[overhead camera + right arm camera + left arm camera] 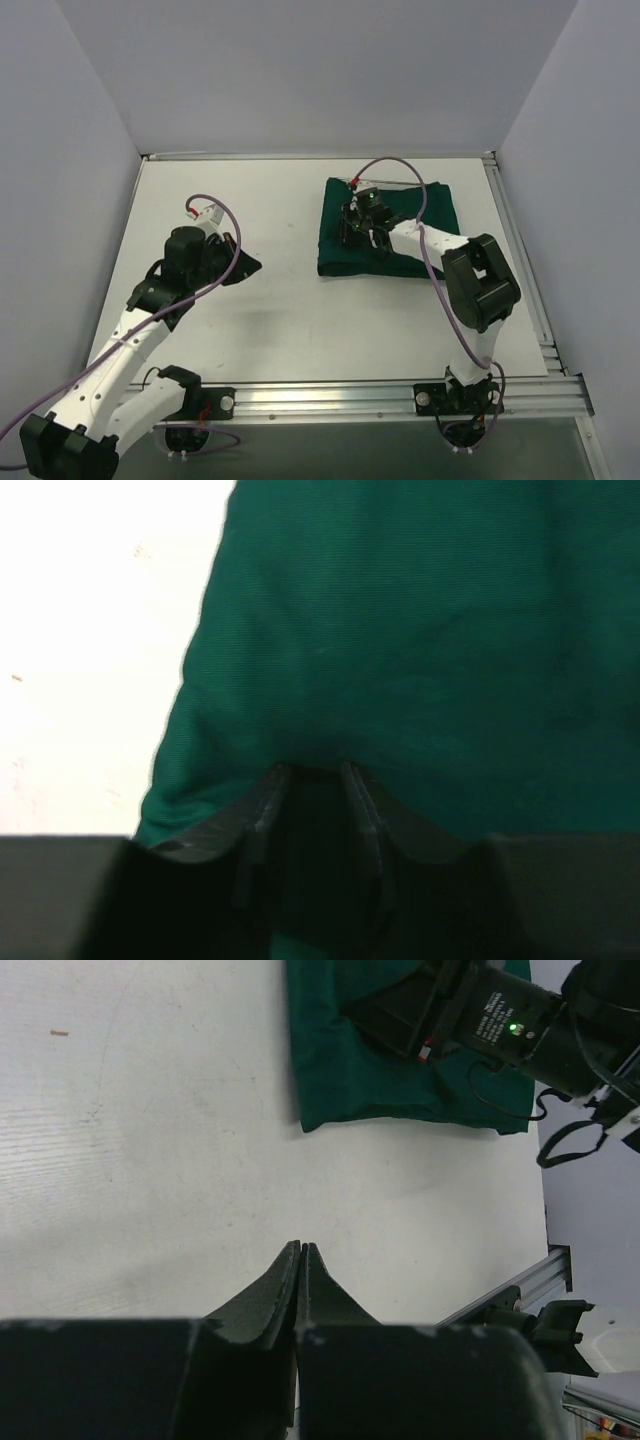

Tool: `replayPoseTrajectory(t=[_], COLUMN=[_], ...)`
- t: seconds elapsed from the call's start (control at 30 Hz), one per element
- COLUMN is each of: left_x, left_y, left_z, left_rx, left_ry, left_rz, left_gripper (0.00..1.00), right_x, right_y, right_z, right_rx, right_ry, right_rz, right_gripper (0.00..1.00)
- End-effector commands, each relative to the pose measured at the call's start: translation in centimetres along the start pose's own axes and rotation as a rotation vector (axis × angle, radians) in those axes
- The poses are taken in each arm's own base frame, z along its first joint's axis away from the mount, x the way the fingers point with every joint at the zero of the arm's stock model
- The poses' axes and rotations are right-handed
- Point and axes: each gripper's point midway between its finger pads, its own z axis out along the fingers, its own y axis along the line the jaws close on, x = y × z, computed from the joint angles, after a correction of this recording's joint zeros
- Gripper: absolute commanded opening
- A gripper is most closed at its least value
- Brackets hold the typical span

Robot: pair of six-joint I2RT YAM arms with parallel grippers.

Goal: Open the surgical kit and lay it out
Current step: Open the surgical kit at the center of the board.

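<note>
Left arm (120,345) holds its jaws together; right arm (480,285) has jaws slightly parted.

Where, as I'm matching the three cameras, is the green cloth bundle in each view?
Top external: green cloth bundle, right of centre, under the right arm.
Left wrist: top edge, right of centre.
Right wrist: fills most of the frame.
Shared landmark: the white table beside the cloth's edge.

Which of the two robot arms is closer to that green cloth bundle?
The right. The right gripper sits on the green cloth, fingers slightly parted against the fabric. The left gripper, shut, hangs over bare table well off to its left.
</note>
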Motion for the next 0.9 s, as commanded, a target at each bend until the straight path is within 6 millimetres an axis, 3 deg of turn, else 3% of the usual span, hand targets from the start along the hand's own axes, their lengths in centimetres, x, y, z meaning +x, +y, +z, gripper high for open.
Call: replayPoseTrajectory(t=[0.0, 0.07, 0.1, 0.13, 0.17, 0.2, 0.23, 0.27, 0.3, 0.33, 0.4, 0.43, 0.47, 0.53, 0.57, 0.6, 0.67, 0.73, 0.77, 0.87], left_x=[-1.7, -1.6, -1.6, -1.6, -1.7, -1.7, -1.6, -1.7, -1.7, -1.6, -1.8, -1.8, -1.7, -2.0, -2.0, -2.1, -2.3, -2.4, -2.4, -2.5], left_y=[-1.1, -1.2, -1.3, -1.3, -1.6, -1.6, -1.6, -1.9, -1.9, -2.0, -2.3, -2.5, -2.5, -3.5, -3.5, -3.6, -3.7, -3.5, -3.5, -3.5], left_z=[0.2, 0.6, 0.6, 0.7, 0.8, 0.9, 1.0, 1.2, 1.4, 1.7, 2.7, 3.1, 4.1, 4.6, 5.3, 5.5, 5.8, 5.9, 5.9, 5.3], left_rx=[0.016, 0.018, 0.019, 0.020, 0.032, 0.034, 0.038, 0.054, 0.057, 0.061, 0.073, 0.083, 0.083, 0.112, 0.111, 0.114, 0.112, 0.095, 0.089, 0.081], left_ry=[-0.034, -0.018, -0.016, -0.013, -0.011, -0.010, -0.006, -0.002, 0.001, 0.006, 0.021, 0.032, 0.055, 0.071, 0.082, 0.084, 0.078, 0.079, 0.084, 0.079], left_rz=[0.016, 0.015, 0.016, 0.016, 0.017, 0.016, 0.017, 0.020, 0.025, 0.025, 0.017, 0.014, 0.007, -0.005, -0.009, -0.014, -0.018, -0.028, -0.028, -0.021], left_gripper=[0.06, 0.12, 0.14, 0.18, 0.21, 0.28, 0.30, 0.33, 0.36, 0.41, 0.46, 0.47, 0.47, 0.36, 0.25, 0.20, 0.08, 0.04, 0.02, 0.02], right_x=[-2.5, -6.1, -6.5, -8.4, -8.3, -7.3, -7.8, -7.5, -6.0, -6.0, -5.3, -5.3, -5.5, -6.3, -6.5, -7.1, -7.5, -6.6, -7.6, -6.8], right_y=[-1.4, -2.7, -3.4, -4.5, -5.6, -7.2, -9.0, -10.3, -11.7, -12.6, -16.3, -17.8, -19.8, -22.6, -23.9, -25.4, -27.1, -29.1, -29.6, -31.6], right_z=[-3.0, -5.5, -6.6, -8.9, -10.1, -11.0, -12.9, -13.8, -14.1, -15.1, -16.7, -17.5, -18.2, -18.7, -19.0, -19.3, -18.2, -16.3, -16.1, -14.3], right_rx=[0.055, 0.084, 0.111, 0.138, 0.181, 0.231, 0.262, 0.286, 0.313, 0.331, 0.433, 0.478, 0.514, 0.567, 0.606, 0.640, 0.658, 0.672, 0.675, 0.682], right_ry=[-0.029, -0.107, -0.118, -0.183, -0.186, -0.164, -0.196, -0.200, -0.171, -0.186, -0.195, -0.207, -0.229, -0.265, -0.272, -0.300, -0.294, -0.223, -0.229, -0.181], right_rz=[0.012, 0.056, 0.087, 0.118, 0.144, 0.172, 0.219, 0.240, 0.257, 0.257, 0.309, 0.335, 0.384, 0.429, 0.448, 0.471, 0.481, 0.506, 0.506, 0.504], right_gripper=[0.29, 0.43, 0.49, 0.59, 0.70, 0.71, 0.72, 0.72, 0.72, 0.72, 0.71, 0.68, 0.59, 0.41, 0.10, 0.00, 0.00, 0.00, 0.00, 0.00])
